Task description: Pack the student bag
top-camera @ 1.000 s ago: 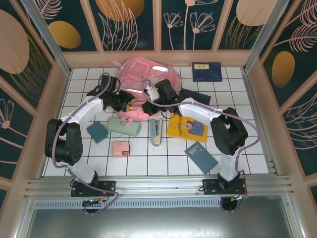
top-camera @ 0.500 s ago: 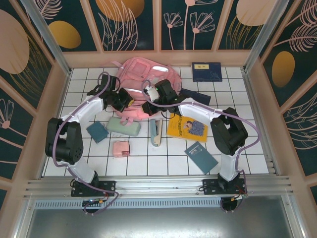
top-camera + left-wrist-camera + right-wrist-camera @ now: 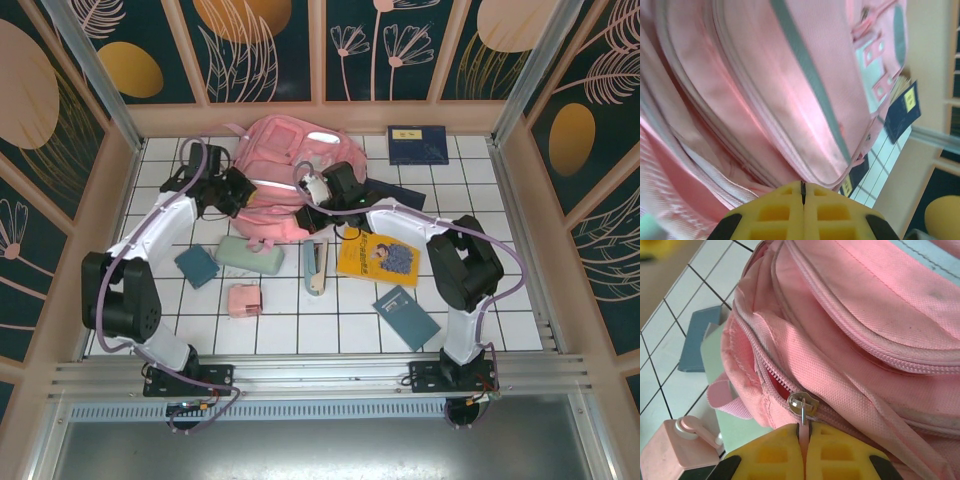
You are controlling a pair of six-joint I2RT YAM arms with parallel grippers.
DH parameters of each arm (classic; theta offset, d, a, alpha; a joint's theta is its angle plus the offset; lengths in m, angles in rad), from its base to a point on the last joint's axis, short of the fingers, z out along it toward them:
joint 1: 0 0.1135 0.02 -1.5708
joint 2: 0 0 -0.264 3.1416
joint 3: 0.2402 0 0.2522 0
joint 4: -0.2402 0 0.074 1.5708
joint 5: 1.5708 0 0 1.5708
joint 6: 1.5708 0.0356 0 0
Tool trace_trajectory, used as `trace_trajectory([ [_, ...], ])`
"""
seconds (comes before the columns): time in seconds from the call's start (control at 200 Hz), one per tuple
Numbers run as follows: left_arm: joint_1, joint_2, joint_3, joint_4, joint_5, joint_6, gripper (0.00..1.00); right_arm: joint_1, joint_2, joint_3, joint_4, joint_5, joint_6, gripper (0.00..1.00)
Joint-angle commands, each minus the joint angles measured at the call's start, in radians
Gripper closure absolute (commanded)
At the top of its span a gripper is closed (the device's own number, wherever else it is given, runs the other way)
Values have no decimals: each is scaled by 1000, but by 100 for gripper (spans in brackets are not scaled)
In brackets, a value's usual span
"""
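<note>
The student bag (image 3: pixel 285 160), a big pink backpack with pale strips, lies at the back middle of the tiled table. My left gripper (image 3: pixel 238 192) is at its left edge. In the left wrist view its yellow fingers (image 3: pixel 780 212) are pressed together, with nothing between the tips. My right gripper (image 3: pixel 312 192) is at the bag's front. It is shut on the pink pull tab (image 3: pixel 804 432) of a metal zipper slider (image 3: pixel 804 403). The zipper beside the slider gapes a little and shows a red lining.
In front of the bag lie a green pencil case (image 3: pixel 250 256), a teal notebook (image 3: pixel 197 266), a small pink box (image 3: pixel 244 300), a stapler (image 3: pixel 316 266), a yellow book (image 3: pixel 378 258) and a teal book (image 3: pixel 405 317). A dark blue book (image 3: pixel 417 144) lies at the back right.
My left gripper closed at the bag's left edge, then moved left and toward the back. The right gripper kept its hold on the zipper pull and shifted slightly.
</note>
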Motion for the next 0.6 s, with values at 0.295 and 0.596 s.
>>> trace_trajectory([
  [0.295,6,-37,-40,4,31,31,82,-27,-53,11,18,-46,-18,100],
  [0.596,-85,-29,-90,31,86,-46,56,-9,-48,53,2,-45,-15,100],
])
